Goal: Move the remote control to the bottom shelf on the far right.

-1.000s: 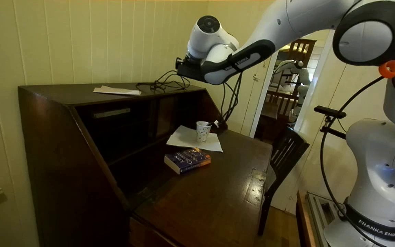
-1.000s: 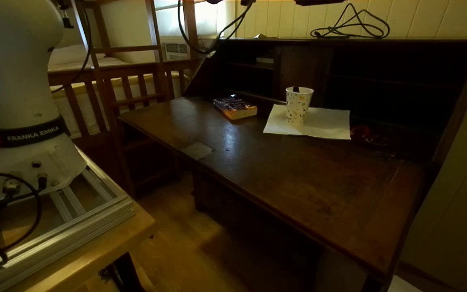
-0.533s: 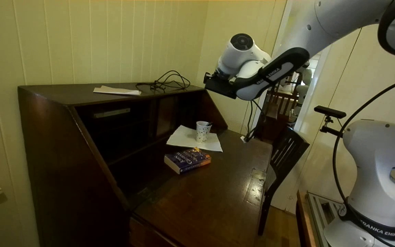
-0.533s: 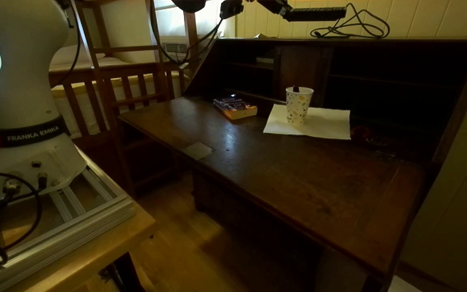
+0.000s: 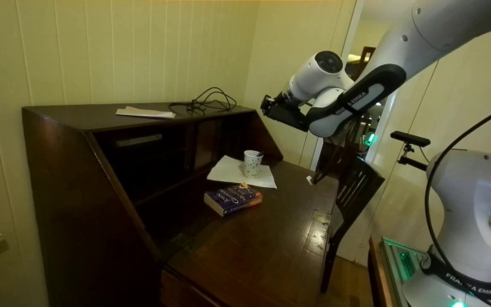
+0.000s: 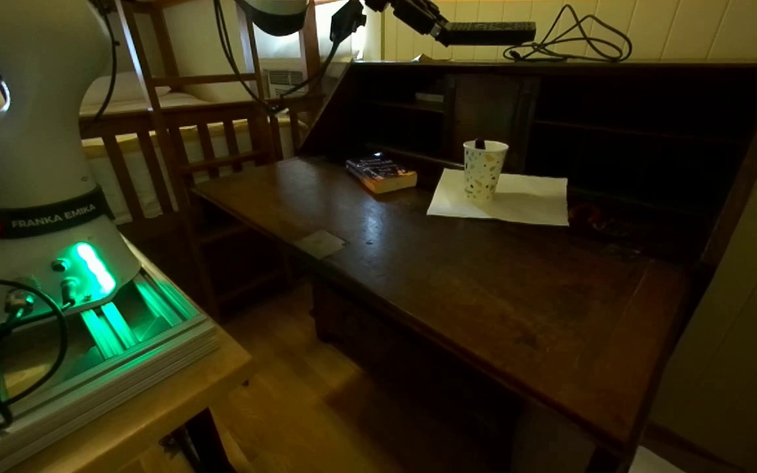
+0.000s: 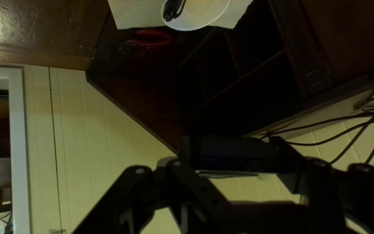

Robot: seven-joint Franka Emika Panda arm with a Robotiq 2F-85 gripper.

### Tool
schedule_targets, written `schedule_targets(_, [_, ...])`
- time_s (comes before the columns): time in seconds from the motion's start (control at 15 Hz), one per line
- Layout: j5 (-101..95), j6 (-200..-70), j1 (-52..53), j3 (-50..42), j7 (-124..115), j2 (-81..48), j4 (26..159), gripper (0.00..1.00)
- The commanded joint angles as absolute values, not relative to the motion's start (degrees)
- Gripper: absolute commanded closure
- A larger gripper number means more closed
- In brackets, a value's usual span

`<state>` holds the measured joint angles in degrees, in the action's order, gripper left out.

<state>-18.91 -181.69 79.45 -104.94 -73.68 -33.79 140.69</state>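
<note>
Remote control [image 6: 491, 33], slim, black: held aloft, clear of the desk [image 5: 245, 251], clamped between the fingers of the gripper [image 7: 234, 154]. Cup [image 6: 483, 174], patterned, upright on a white paper sheet [image 6: 536, 200], black pen [image 7: 170, 13] inside. Book [image 5: 232, 199], thick, dark blue, lying flat near the sheet. Loose cable [image 5: 195, 103] and white papers [image 5: 143, 112], on the desk's top. Red object [image 7: 151, 37], partly in shadow, just beside the sheet; kind unclear.
</note>
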Motion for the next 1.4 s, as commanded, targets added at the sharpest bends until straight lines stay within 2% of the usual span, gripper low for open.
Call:
schedule_targets(0.0, [-8.9, -182.0, 73.7, -99.6, -62.1, -38.8, 139.3, 0.63])
schedule_targets(0.47, [0.6, -183.5, 61.5, -90.3, -42.8, -41.6, 135.5, 0.63])
schedule_targets(0.8, [0.6, -190.6, 48.7, -82.0, -26.1, -35.5, 130.8, 0.63])
schedule_targets(1.07, [1.4, -192.6, 36.0, -70.0, -16.8, -27.6, 128.1, 0.63])
schedule_targets(1.33, [-5.1, -194.2, 18.8, -53.7, -16.3, -21.7, 125.4, 0.63])
